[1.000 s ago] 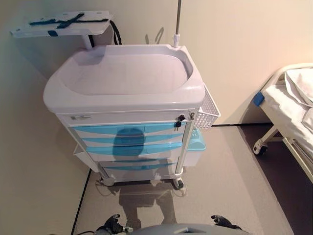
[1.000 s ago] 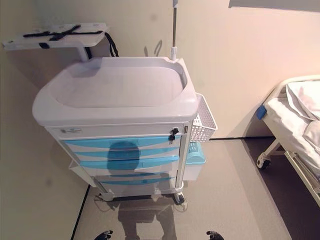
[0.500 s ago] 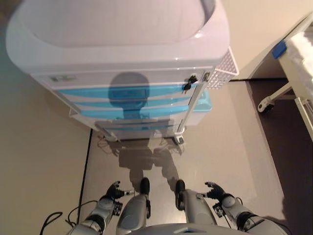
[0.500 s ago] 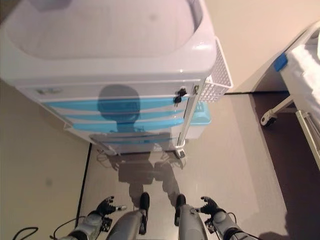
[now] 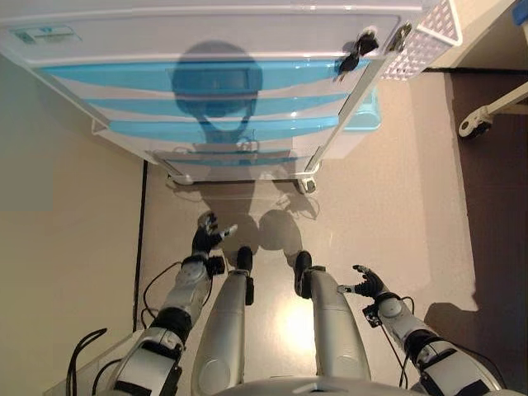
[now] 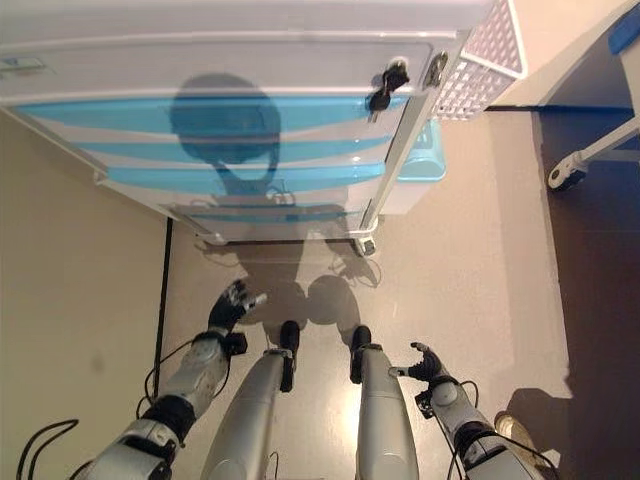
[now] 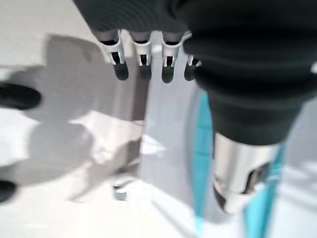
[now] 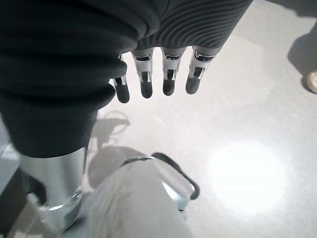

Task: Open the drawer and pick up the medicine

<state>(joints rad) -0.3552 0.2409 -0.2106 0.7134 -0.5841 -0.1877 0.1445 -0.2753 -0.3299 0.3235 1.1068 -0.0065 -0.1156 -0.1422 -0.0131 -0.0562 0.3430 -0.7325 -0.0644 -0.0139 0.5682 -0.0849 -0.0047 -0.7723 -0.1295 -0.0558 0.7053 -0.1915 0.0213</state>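
— Cart? Drawers?
— White medical cart (image 5: pixel 206 33) at twelve o'clock, up against the wall. Blue-fronted drawers (image 5: pixel 206 103) stacked down its face, all pushed in. Black keys (image 5: pixel 353 51) hanging from the lock at one o'clock, white mesh basket (image 5: pixel 425 41) clipped on the cart's right side, pale blue bin (image 5: pixel 363 124) beneath it.
— Medicine?
— Nowhere visible; cannot tell which drawer holds it.
— Left hand?
— Left hand (image 5: pixel 206 233) low over the floor at about seven o'clock, near the cart's foot, well short of any handle. Fingers spread and relaxed, holding nothing.
— Right hand?
— Right hand (image 5: pixel 367 284) at about five o'clock, farther from the cart. Fingers loose and apart, likewise empty.
— Anything else?
— Bed frame castor (image 5: pixel 474 124) at two o'clock on the darker floor.
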